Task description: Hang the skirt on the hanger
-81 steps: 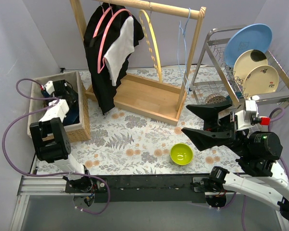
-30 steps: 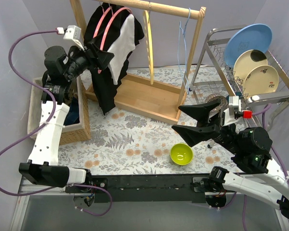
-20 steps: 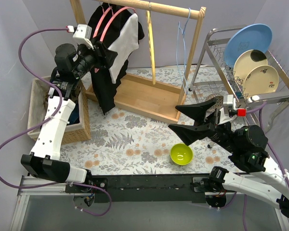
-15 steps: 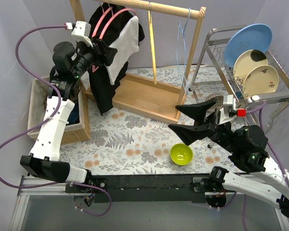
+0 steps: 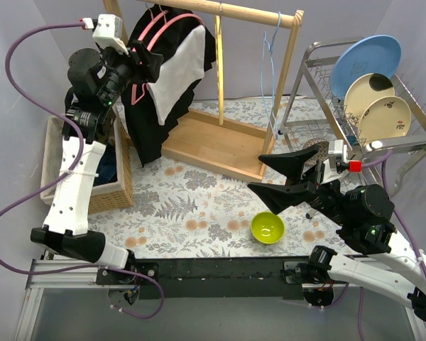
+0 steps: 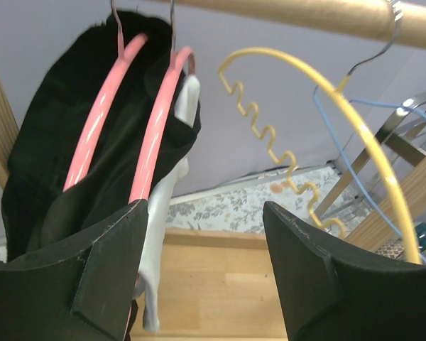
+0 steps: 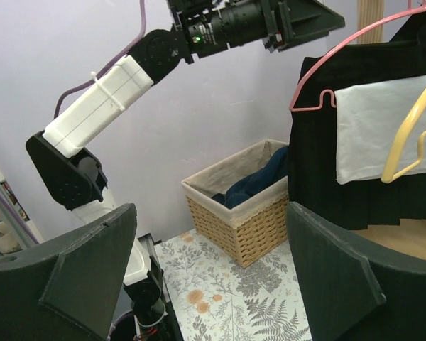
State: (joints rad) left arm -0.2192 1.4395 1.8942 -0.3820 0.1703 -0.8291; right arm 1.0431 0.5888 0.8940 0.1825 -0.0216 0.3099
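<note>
While the left end effector (image 5: 148, 71) hangs up high next to the wooden clothes rack (image 5: 248, 11), its jaws are partly open. The black pleated skirt (image 5: 145, 121) is draped over two pink plastic hangers (image 6: 153, 142) hooked on the rack's top rail, with a white cloth (image 5: 177, 71) hanging against it. In the left wrist view, one finger sits right by the lower end of a pink hanger. It's hard to tell if it's actually touching.

A yellow wavy hanger (image 6: 369, 142) and a thin blue wire hanger (image 5: 273, 57) hang further along the same rail.

The right end effector (image 5: 255, 172) hovers high over the floral-covered desk (image 5: 192, 206), gaping open and holding nothing, above a small lime-green bowl (image 5: 268, 227). A wicker basket (image 5: 121, 181) with dark blue fabric (image 5: 106, 167) inside sits at the left edge.
</note>
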